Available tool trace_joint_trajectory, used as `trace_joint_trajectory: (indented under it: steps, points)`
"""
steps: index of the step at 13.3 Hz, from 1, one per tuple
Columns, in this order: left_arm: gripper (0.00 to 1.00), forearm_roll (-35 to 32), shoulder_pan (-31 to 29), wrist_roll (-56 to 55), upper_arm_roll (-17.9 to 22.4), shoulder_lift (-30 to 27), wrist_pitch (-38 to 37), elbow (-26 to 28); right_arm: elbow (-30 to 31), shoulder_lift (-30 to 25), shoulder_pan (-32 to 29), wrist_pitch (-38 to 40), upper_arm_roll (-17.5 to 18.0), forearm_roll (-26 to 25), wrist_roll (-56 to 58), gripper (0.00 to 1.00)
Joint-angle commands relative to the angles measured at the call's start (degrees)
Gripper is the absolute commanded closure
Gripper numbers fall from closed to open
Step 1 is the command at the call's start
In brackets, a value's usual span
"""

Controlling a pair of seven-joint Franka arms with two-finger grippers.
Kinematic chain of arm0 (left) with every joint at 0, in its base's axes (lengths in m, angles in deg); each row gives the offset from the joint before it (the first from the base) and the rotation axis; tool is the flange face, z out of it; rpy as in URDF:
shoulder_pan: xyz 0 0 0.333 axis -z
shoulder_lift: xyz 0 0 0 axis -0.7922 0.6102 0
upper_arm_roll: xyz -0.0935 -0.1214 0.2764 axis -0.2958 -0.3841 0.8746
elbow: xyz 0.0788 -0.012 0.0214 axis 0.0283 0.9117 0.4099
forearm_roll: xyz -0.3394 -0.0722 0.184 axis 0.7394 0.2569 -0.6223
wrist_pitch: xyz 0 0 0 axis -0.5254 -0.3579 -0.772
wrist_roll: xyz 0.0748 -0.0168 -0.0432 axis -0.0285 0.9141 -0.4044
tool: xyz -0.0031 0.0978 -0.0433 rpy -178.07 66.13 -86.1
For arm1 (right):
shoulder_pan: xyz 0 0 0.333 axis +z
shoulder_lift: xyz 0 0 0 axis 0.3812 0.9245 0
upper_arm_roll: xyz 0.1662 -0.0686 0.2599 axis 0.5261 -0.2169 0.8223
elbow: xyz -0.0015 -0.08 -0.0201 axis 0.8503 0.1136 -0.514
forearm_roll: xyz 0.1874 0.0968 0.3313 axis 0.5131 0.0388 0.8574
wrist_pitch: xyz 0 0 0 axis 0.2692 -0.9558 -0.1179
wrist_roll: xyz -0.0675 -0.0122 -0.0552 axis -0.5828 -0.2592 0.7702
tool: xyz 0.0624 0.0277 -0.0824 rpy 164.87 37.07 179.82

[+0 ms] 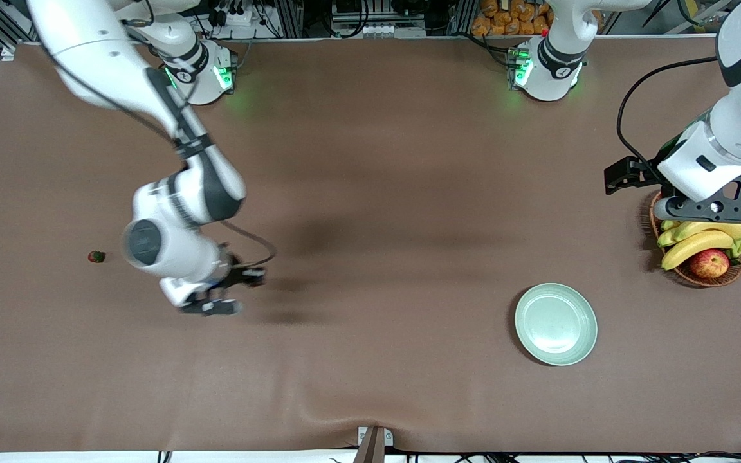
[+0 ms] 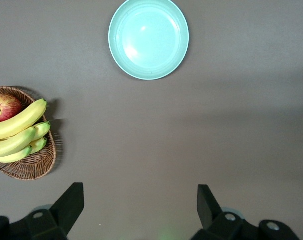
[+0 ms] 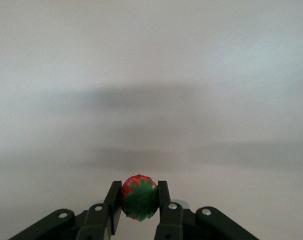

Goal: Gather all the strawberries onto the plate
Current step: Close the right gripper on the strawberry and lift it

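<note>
We see the right tool (image 1: pixel 216 302) hanging low over bare brown worktop (image 1: pixel 370 193). On the front camera's clock face that spot is at about eight o'clock, toward the right arm's end. Its wrist camera shows the two dark fingers (image 3: pixel 113 200) pinched narrow on a strawberry (image 3: pixel 140 201), red with its green leafy cap turned toward the lens. The berry sits squarely between the pads and clear of the surface below. A second strawberry (image 1: pixel 96 256) lies loose on the worktop at about nine o'clock, just beside the right arm's white wrist housing and touching nothing. The plate (image 1: pixel 556 323), pale mint green and glossy, holds nothing and lies at about four o'clock, well apart from both berries. From the plate, the wicker basket (image 1: pixel 708 280) lies at about two o'clock, at the left arm's end of the worktop. It holds a bunch of bananas (image 1: pixel 698 244) and a red-yellow apple (image 1: pixel 709 262), the apple on the side nearer the front camera. The left arm waits with its left tool (image 2: pixel 139 197) up over the basket's rim, fingers spread wide and holding nothing. Its wrist camera looks down on the plate, the basket and plain worktop between them. Green lights glow on both arm bases at about eleven and one o'clock.
</note>
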Motion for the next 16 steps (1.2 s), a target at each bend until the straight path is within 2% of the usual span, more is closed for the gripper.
trace_joint_trajectory:
  steps: [1, 4, 6, 7, 10, 12, 14, 16]
  points:
    - [0.00, -1.3, 0.3, -0.9, -0.1, 0.4, -0.4, -1.2, -0.3, 0.6, 6.7, 0.0, -0.5, 1.2, -4.4, 0.82]
    - [0.00, -1.2, 0.8, -1.1, -0.2, 0.6, -0.3, -1.2, -0.3, 3.0, 11.4, -0.2, -0.5, 6.4, -4.3, 0.81]
    - [0.00, -1.0, 1.6, -2.7, -0.4, 1.5, 0.1, -1.2, -0.6, 4.7, 14.2, -0.7, -0.5, 7.1, -4.5, 0.80]
    - [0.00, -0.8, 1.8, -3.7, -0.5, 2.1, 0.7, -1.2, -0.7, 5.0, 14.8, -0.7, -0.5, 7.2, -4.4, 0.76]
    - [0.00, 1.6, 1.8, -3.8, -1.0, 3.7, 1.9, -1.3, -0.7, 6.0, 16.0, -0.7, -0.5, 7.2, -4.3, 0.74]
    - [0.00, 3.6, 2.4, -4.9, -1.5, 6.2, 4.5, -1.3, -0.7, 7.4, 16.6, -0.8, -0.5, 7.2, -4.4, 0.66]
    - [0.00, 4.6, 5.8, -9.6, -1.9, 10.2, 8.0, -1.3, -0.7, 7.8, 16.7, -0.8, -0.5, 7.1, -4.1, 0.63]
    - [0.00, 4.9, 8.7, -13.8, -2.0, 13.9, 12.1, -1.3, -0.7, 7.9, 16.8, -0.9, -0.5, 7.1, -4.0, 0.47]
